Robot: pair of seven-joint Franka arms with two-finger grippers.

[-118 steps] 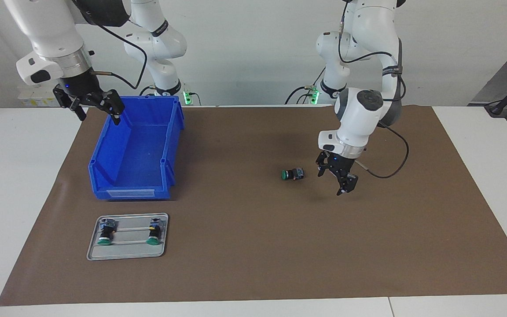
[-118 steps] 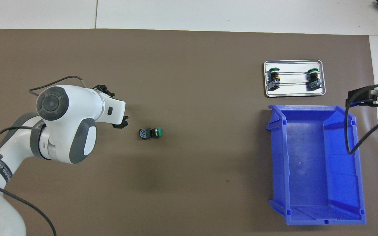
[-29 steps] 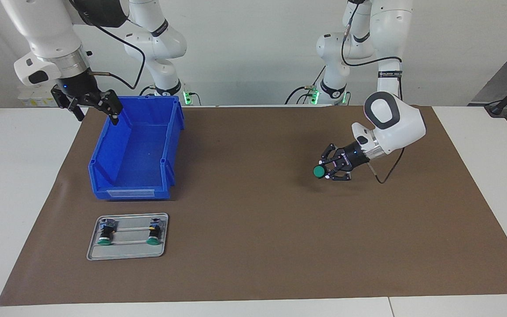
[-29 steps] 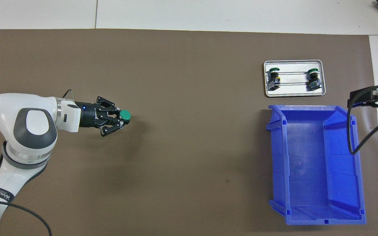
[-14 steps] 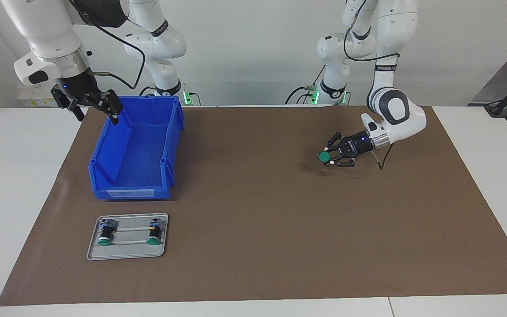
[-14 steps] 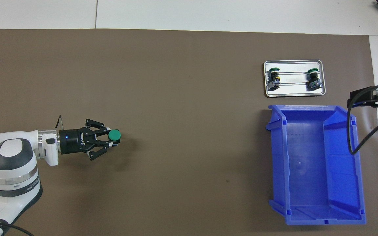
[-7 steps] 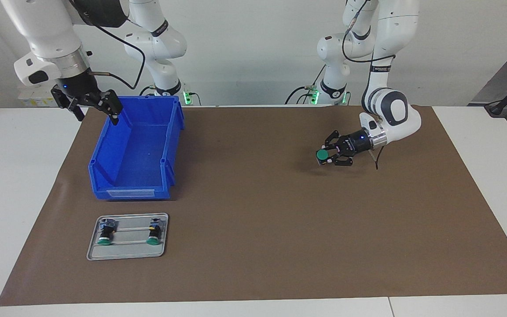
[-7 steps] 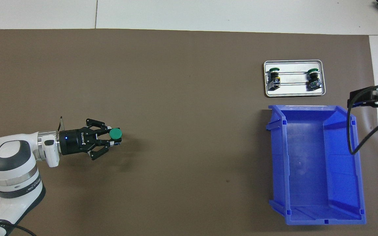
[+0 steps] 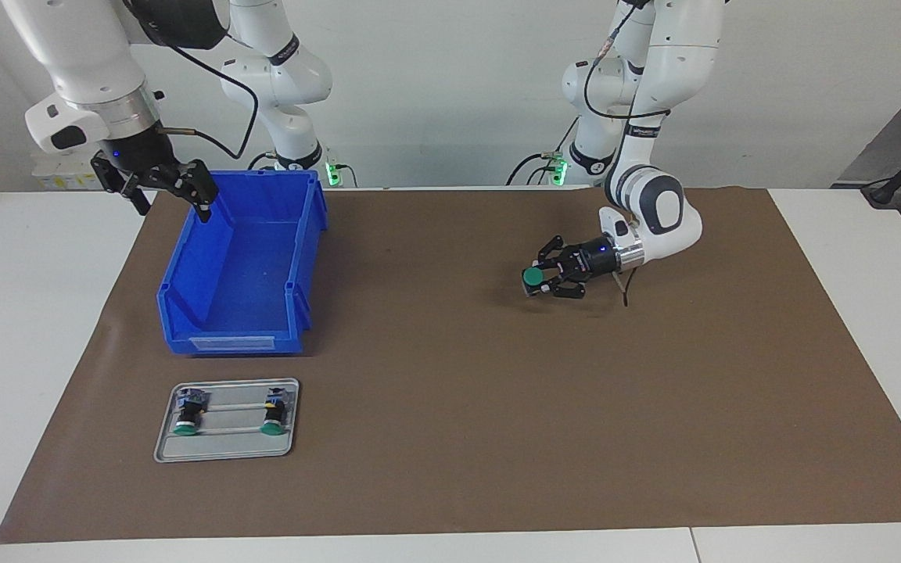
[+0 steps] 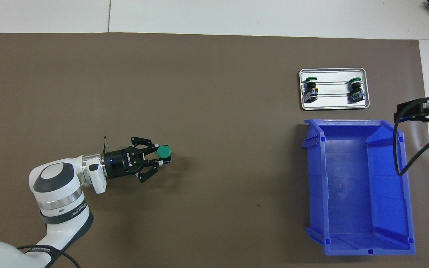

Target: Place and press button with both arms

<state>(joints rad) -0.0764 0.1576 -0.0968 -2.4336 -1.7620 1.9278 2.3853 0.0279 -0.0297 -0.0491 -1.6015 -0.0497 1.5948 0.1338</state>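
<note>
The right arm hangs with its forearm pointing down from above. The right tool sits over the corner of the blue bin that is farthest from the robots, at the right arm's end of the desk. Its fingers stand apart and grip nothing. This arm waits.

The blue bin rests on the brown mat. Its interior shows no contents. Its labelled low end faces away from the robots.

The metal tray lies on the mat just beside the bin, farther from the robots than the bin. Two spare buttons lie in the tray, side by side and apart from each other. Each lies on its side with the green cap pointing away from the robots.

The left arm reaches in from its base with the elbow high and the wrist bent low. The forearm end lies nearly level above the mat. The left tool points toward the right arm's end of the desk. Its fingers are clamped on the button, whose green cap faces up. The button is held in the air over the bare mat, toward the left arm's end of the desk and well apart from the bin and the tray.
</note>
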